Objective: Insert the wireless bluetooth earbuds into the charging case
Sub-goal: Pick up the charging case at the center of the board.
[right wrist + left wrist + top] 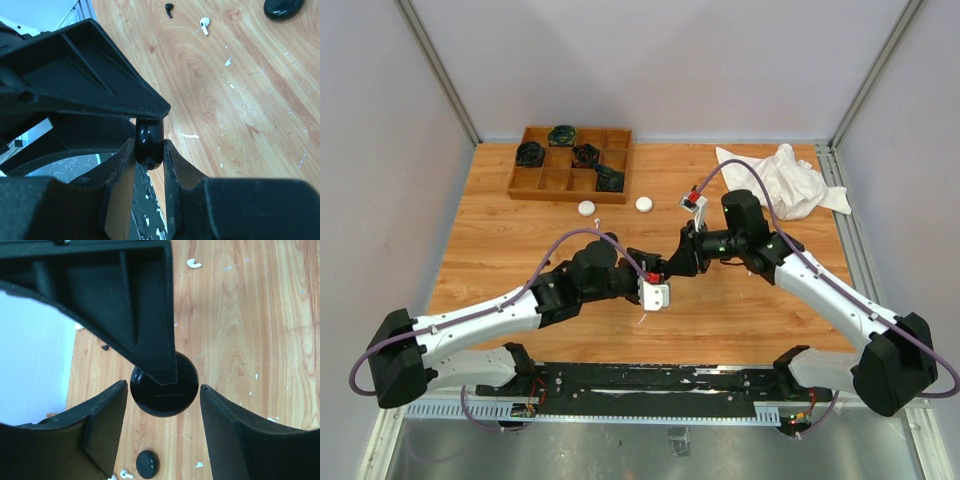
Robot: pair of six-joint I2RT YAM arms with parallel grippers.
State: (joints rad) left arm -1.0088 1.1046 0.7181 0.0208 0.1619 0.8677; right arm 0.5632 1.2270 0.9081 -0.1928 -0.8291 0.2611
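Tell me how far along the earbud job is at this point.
Done: no earbud seated that I can see; a white earbud and a black earbud lie loose on the table. In hand: the right gripper is shut on a black case, held edge-on, with the left gripper open on either side of it. Left: getting the earbuds into a case.

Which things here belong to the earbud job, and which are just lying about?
Job: black case in the right hand; spare black case; two white cases; white earbud; black earbud.
Lying about: white cloth; wooden tray; black parts in it.
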